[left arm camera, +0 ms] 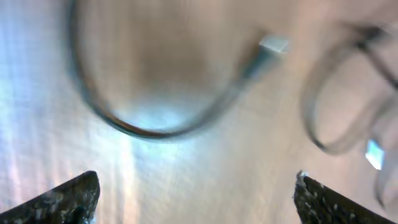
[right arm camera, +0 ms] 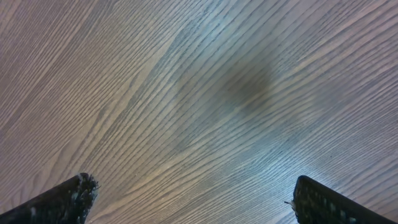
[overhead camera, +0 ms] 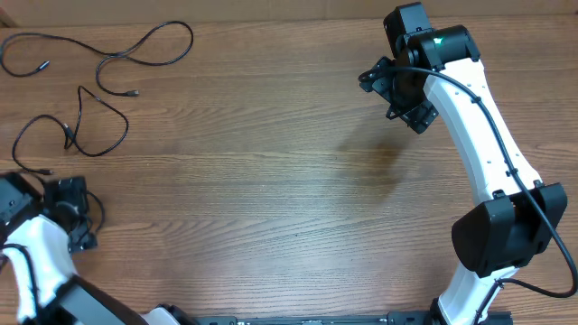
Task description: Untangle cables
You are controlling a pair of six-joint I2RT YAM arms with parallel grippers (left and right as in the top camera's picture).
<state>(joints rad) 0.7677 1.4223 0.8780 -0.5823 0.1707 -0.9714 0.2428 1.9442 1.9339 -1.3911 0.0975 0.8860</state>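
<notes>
Three thin black cables lie apart as loose strands at the table's far left. One long strand (overhead camera: 108, 60) winds along the back edge. A looped strand (overhead camera: 125, 126) sits below it, and a third (overhead camera: 18, 140) curves near the left edge. My left gripper (overhead camera: 65, 191) is just in front of that third strand, open and empty. Its wrist view is blurred. A cable loop (left arm camera: 143, 129) with a pale plug (left arm camera: 273, 43) lies ahead of the wide-apart fingers (left arm camera: 68, 199). My right gripper (overhead camera: 393, 95) hangs open over bare wood at the back right, far from the cables, nothing between its fingers (right arm camera: 329, 199).
The wooden table (overhead camera: 271, 181) spans the view. The white right arm (overhead camera: 479, 117) with its own thick black cable reaches from the front right base toward the back. More blurred strands (left arm camera: 336, 93) show at the right of the left wrist view.
</notes>
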